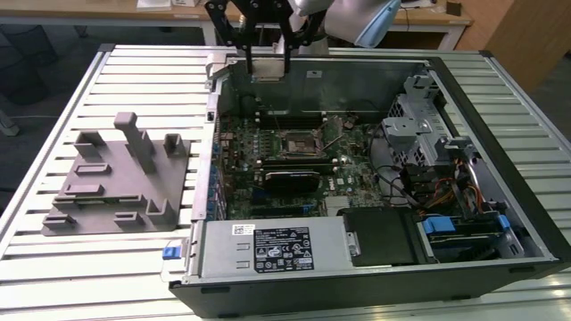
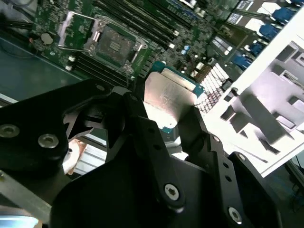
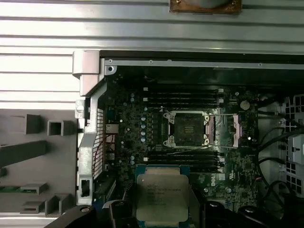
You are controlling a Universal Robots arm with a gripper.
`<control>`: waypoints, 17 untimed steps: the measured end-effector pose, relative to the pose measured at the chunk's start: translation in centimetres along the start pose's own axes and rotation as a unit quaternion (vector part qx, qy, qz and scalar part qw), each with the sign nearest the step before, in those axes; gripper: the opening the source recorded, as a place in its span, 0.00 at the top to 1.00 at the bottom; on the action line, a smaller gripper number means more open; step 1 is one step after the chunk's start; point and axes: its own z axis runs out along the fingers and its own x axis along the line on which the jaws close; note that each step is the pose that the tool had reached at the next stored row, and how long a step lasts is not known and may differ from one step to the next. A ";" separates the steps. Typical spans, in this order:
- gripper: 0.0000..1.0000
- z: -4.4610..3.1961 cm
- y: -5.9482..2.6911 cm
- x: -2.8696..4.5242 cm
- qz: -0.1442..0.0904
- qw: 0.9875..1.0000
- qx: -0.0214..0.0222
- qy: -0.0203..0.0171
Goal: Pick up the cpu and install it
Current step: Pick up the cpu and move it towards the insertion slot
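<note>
Above the open case (image 1: 375,295) (motherboard (image 1: 261,142) inside), cpu (image 3: 162,197) in end effector (image 1: 269,65)

Exterior view: arm (image 1: 357,20) comes in from far side, wrist pointing down. The gripper (image 1: 269,67) hangs approx. vertical, black fingers (image 2: 137,114) clamped w/ cpu (image 2: 168,97) pinched between them by opposite edges.

You've got the fixture (image 1: 116,179) on the table (image 1: 53,267), exterior view's left of the case (image 1: 357,294); socket (image 1: 297,142) inside (on the motherboard (image 1: 348,180)).
</note>
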 end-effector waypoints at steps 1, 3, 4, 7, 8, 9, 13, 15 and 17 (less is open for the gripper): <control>0.47 0.07 0.08 -0.47 0.000 1.000 0.000 0.000; 0.47 0.16 0.21 -1.35 0.000 1.000 0.000 0.000; 0.47 0.20 0.27 -1.76 0.000 1.000 0.000 0.000; 0.47 0.30 0.47 -3.01 0.000 1.000 0.000 0.000; 0.47 0.34 0.54 -3.38 0.000 1.000 0.000 0.000; 0.47 0.37 0.59 -3.68 0.000 1.000 0.000 0.000; 0.47 0.48 0.81 -5.01 0.000 1.000 0.000 0.000; 0.47 0.53 0.91 -5.61 0.000 1.000 0.000 0.000; 0.47 0.57 0.97 -6.09 0.000 1.000 0.000 0.000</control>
